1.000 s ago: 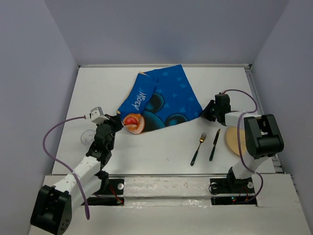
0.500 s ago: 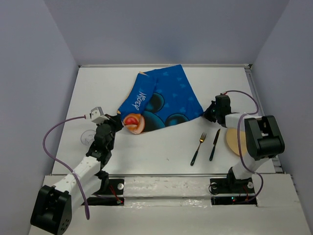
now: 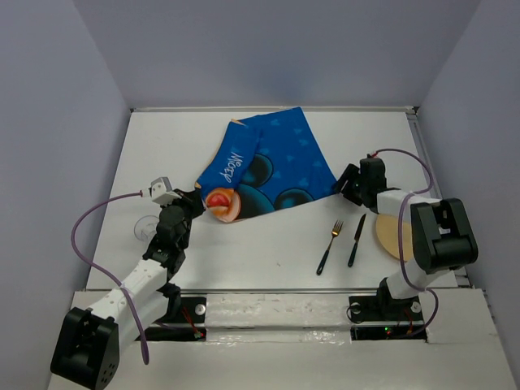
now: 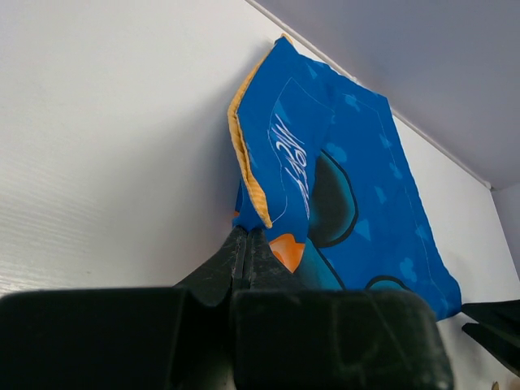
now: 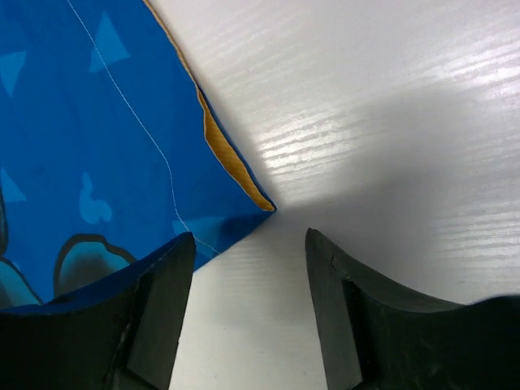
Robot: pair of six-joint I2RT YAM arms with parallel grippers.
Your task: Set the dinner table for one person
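The blue cartoon-printed mat (image 3: 272, 166) lies on the white dinner table (image 3: 260, 248), with its left part folded over and its orange underside showing. My left gripper (image 3: 200, 203) is shut on the mat's near-left corner; in the left wrist view the closed jaws (image 4: 247, 237) pinch the blue and orange cloth (image 4: 341, 162). My right gripper (image 3: 345, 185) is open and low over the table at the mat's right corner. In the right wrist view the corner (image 5: 264, 203) lies just ahead of the open gripper (image 5: 248, 244), and the left finger overlaps the cloth edge.
A gold-headed fork (image 3: 329, 246) and a dark knife (image 3: 356, 240) lie side by side at the near right. A tan plate (image 3: 389, 236) sits partly under the right arm. A clear glass (image 3: 146, 228) stands at the near left beside the left arm.
The right arm has shifted slightly, its gripper staying by the mat's right corner. The left gripper keeps its hold and has not moved.
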